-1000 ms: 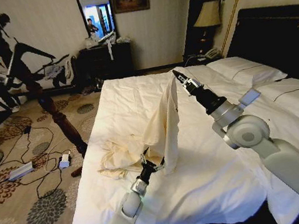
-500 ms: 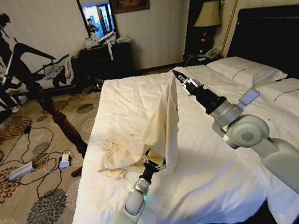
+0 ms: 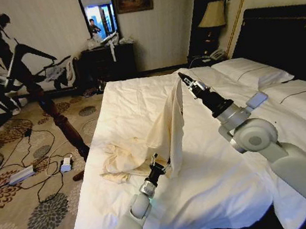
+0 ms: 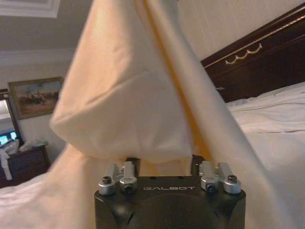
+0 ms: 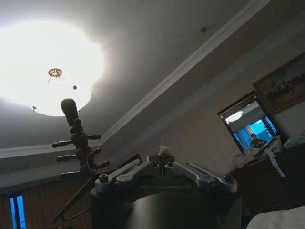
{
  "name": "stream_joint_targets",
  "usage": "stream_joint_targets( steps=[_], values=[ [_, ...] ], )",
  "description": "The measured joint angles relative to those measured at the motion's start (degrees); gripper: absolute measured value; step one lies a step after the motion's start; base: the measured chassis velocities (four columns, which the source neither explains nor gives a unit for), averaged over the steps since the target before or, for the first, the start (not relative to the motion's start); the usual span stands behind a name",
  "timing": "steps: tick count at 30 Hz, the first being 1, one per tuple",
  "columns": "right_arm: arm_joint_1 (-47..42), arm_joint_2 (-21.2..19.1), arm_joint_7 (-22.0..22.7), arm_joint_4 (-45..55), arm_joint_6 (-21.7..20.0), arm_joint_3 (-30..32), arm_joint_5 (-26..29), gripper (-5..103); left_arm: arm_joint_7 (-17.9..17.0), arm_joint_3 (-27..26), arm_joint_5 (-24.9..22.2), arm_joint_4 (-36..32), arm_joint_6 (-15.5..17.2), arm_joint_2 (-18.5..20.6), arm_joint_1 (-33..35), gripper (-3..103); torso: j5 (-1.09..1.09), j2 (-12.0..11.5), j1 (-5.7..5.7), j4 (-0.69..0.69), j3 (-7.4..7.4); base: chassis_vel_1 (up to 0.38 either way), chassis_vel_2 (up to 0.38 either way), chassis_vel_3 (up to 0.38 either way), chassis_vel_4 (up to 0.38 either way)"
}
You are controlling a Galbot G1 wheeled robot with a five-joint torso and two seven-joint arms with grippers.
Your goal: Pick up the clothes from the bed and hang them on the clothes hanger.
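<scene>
Head view first: the right gripper [image 3: 181,76] is pinched shut on a top corner of the thin cream cloth garment [image 3: 169,124], which is held up so it drapes onto the wide white-duvet bed [image 3: 224,179]. The left gripper [image 3: 161,163], fingers spread, is nosed in at the hanging hem, cloth not clamped. Looks like mid-lift; next, a black triangular hanger [image 5: 76,202] on the wooden stand [image 5: 78,143] has to be reached. One garment, one hanger, two grippers.

The clothes [image 3: 162,130] lie on the bed [image 3: 224,179], partly lifted. The coat stand [image 3: 51,106] is left of the bed. Pillows [image 3: 249,73] lie far right
</scene>
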Motion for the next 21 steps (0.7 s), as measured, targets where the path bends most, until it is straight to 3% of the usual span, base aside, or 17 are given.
stream_joint_targets(
  steps=[2,6,8,14,18,21],
  values=[
    [0.0,0.07,0.0,-0.09,0.01,-0.03,-0.1,0,-0.02,-0.37,-0.2,-0.53,0.0,0.47,0.07,50,0.0,0.0,0.0,0.0,0.0,0.0,0.0,0.0,0.0],
    [-0.13,0.13,-0.01,-0.83,0.03,-0.21,-0.62,0,-0.11,-1.53,-2.32,-3.05,0.09,3.17,-0.48,28,-0.01,0.0,0.0,0.0,0.0,0.0,0.0,0.0,0.0],
    [-0.17,0.12,-0.01,-1.14,0.05,-0.29,-0.8,0,-0.12,-1.7,-3.12,-3.88,0.24,4.02,-0.68,28,0.0,0.0,0.0,-0.01,0.0,0.0,0.0,0.0,0.0],
    [-0.21,0.03,0.04,-2.81,0.24,-0.44,-1.1,0,-0.29,-3.69,-7.42,-11.31,1.88,9.17,-0.36,3,-0.01,0.0,0.0,0.0,0.0,0.0,0.0,0.0,0.0],
    [-0.21,-0.17,0.06,-3.27,0.32,-0.17,-1.09,0,-1.0,-5.79,-10.62,-17.13,3.68,11.52,-0.4,0,-0.01,0.0,0.0,0.0,0.0,0.0,0.0,0.0,0.0],
    [-0.86,-0.91,0.08,-3.29,0.36,0.58,-1.05,0,-2.53,-9.03,-19.53,-25.97,7.9,16.02,-2.47,0,-0.01,0.0,0.0,0.0,0.0,0.0,0.0,0.0,0.0]
  ],
)
